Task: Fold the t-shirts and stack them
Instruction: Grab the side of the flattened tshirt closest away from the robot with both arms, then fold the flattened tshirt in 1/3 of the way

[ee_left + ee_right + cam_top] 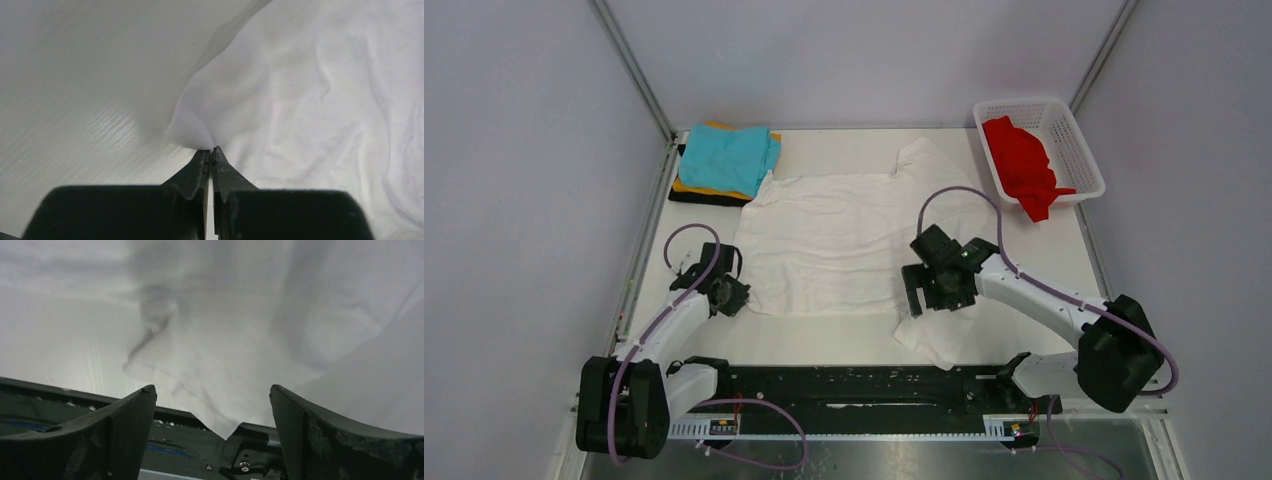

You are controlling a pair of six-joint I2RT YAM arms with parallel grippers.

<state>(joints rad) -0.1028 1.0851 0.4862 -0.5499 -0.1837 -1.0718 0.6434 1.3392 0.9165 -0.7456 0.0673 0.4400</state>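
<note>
Folding large white cotton t-shirt (834, 240) mid-worktop: left fingers (210, 156) clenched on near-left hem, right fingers (150, 405) released above near-right corner, needing closure next.

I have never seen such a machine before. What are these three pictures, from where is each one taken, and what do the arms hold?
These are two robot arms bolted to the near edge of a table. The wide picture comes from a fixed camera above and behind them. The other two come from a camera on each wrist, so you see that arm's own fingers at the bottom.

A large white shirt lies spread on the table. At the far left is a stack of folded shirts, teal on top. At the far right, a red shirt lies in a white basket.

The left gripper is shut on the white shirt's edge. The right gripper is open above another part of it, holding nothing.
</note>
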